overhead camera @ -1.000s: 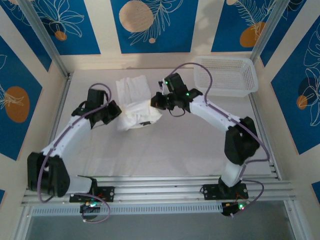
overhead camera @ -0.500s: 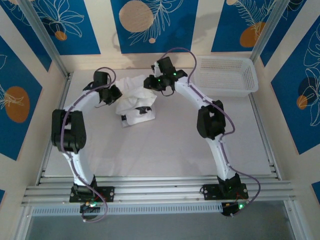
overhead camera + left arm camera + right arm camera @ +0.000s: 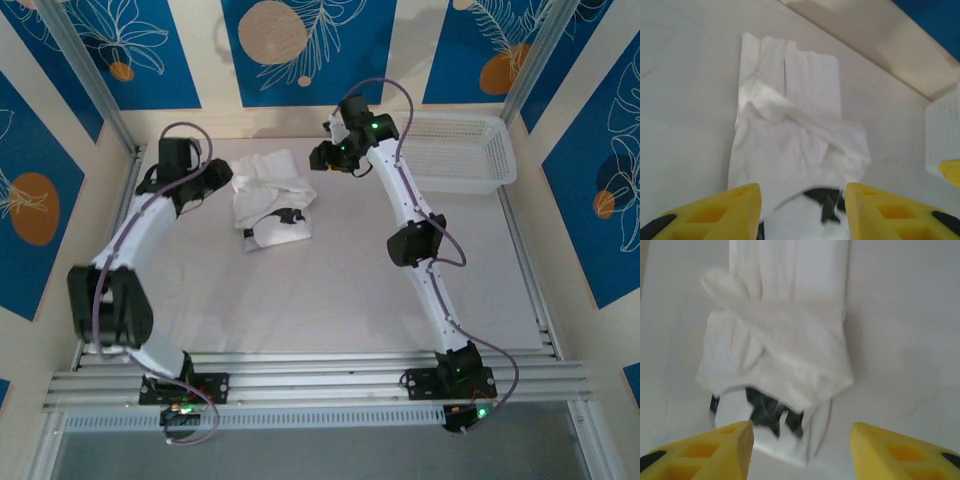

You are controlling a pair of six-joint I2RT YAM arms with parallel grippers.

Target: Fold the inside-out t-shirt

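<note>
Inside-out t-shirt [image 3: 268,192] lies in a rumpled, part-folded heap on the table [image 3: 330,290], far of centre and a little left, well apart from the white mesh basket [image 3: 455,150] at far right. Left gripper [image 3: 212,182] sits just left of the cloth, right gripper [image 3: 322,158] near its far right corner. Both pairs of yellow fingers [image 3: 740,205] stand apart, holding nothing.

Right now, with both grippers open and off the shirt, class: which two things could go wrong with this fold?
1. The t-shirt lies lumpy, a loose flap across it; unheld, it may slump open.
2. The left gripper and right gripper flank it; a regrasp could snag one layer and drag the bundle apart.
</note>
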